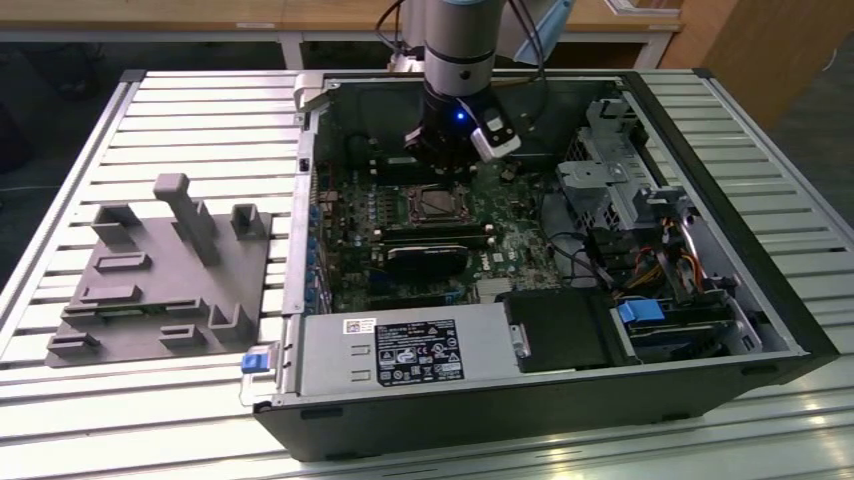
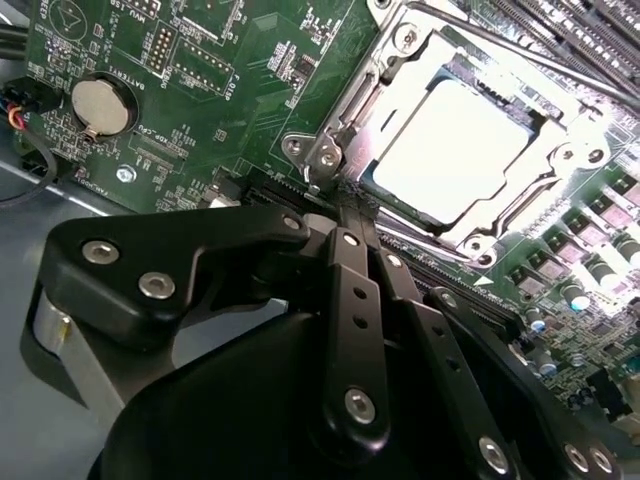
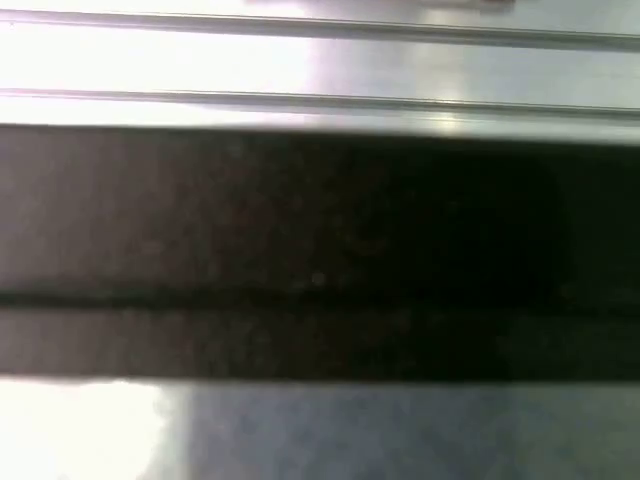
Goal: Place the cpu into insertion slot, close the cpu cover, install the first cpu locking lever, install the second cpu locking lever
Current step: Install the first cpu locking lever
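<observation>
In the exterior view my gripper (image 1: 438, 162) hangs inside the open computer case, just behind the insertion slot (image 1: 431, 203) on the green board. In the second wrist view the pale silver cpu (image 2: 455, 150) lies flat in the slot. The cpu cover (image 2: 398, 80), a silver frame with a window, lies down around it. A thin metal lever rod (image 2: 510, 48) runs along one side of the socket. My two black fingers (image 2: 352, 290) are pressed together, and the gripper (image 2: 338, 200) ends right at the socket's corner hinge (image 2: 322, 158). Nothing shows between the fingers.
A black oblong heatsink (image 1: 430, 250) sits in front of the socket, and a power supply (image 1: 400, 352) at the case's front. Drive cage and cables (image 1: 641, 230) fill the exterior view's right. A grey fixture (image 1: 160, 270) lies on the slatted table. A coin battery (image 2: 102, 107) is on the board.
</observation>
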Controlling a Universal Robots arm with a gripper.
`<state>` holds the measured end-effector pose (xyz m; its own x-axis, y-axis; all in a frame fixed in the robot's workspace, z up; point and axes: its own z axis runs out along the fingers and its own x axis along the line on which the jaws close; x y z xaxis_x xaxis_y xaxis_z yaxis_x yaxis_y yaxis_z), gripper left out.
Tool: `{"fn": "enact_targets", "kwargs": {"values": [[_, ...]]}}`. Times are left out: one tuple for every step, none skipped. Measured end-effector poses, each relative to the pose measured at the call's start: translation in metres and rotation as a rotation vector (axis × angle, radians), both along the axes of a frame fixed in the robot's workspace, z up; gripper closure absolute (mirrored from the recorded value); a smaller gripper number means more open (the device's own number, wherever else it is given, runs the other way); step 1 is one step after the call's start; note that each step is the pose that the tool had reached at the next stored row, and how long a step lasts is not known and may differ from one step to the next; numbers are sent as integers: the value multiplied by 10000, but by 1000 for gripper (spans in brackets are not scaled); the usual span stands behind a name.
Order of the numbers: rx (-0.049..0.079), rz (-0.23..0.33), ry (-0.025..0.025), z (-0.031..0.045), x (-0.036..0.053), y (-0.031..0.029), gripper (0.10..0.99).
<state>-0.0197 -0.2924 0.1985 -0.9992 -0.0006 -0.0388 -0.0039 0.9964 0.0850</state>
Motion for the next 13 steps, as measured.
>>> {"fn": "enact_targets", "kwargs": {"values": [[4, 0, -1, 10, 0, 1, 980], [5, 0, 0, 19, 0, 1, 980], [6, 0, -1, 21, 0, 1, 980], [3, 0, -1, 20, 0, 1, 980], [-7, 0, -3, 20, 1, 1, 980], [-31, 0, -1, 21, 0, 1, 980], [-67, -1, -1, 20, 0, 1, 980], [-104, -1, 0, 17, 0, 2, 980], [-136, 0, 0, 12, 0, 2, 980], [-165, 0, 0, 7, 0, 3, 980], [-185, 0, 0, 4, 0, 3, 980], [-197, 1, 2, 0, 0, 4, 980], [-206, 1, 4, -3, 0, 5, 980]]}}
